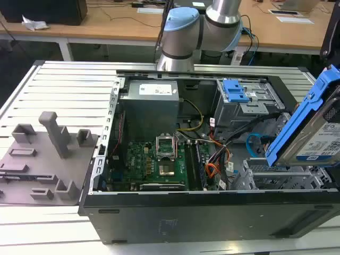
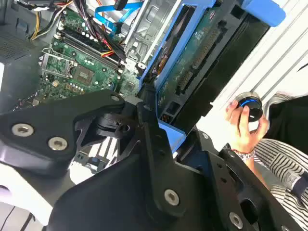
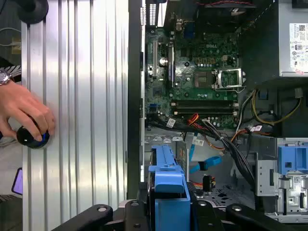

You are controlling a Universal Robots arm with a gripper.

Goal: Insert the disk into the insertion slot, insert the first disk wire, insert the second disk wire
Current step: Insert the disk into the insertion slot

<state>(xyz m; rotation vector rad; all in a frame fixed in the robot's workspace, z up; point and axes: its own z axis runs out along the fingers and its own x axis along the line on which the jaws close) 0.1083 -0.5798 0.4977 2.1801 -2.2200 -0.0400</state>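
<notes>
The disk (image 1: 319,139), a silver drive with a white label in a blue carrier (image 1: 297,125), hangs tilted above the case's corner at the exterior view's right. In both wrist views my gripper (image 3: 168,211) (image 2: 153,120) is shut on the carrier's end, with the disk's green circuit side (image 2: 192,62) facing the second wrist camera. The insertion slot (image 1: 276,178), a silver perforated cage (image 3: 219,195), sits just below the disk and apart from it. A blue flat cable (image 1: 254,144) (image 3: 207,164) lies loose beside the cage; I cannot tell which disk wire it is.
The open tower case (image 1: 212,212) lies on a ribbed aluminium table (image 1: 69,85). A grey bay with a blue bracket (image 1: 236,91) stands behind the cage. A person's hand (image 3: 26,113) rests on a black knob (image 3: 31,136) beside the case. Grey fixtures (image 1: 48,154) sit at the exterior view's left.
</notes>
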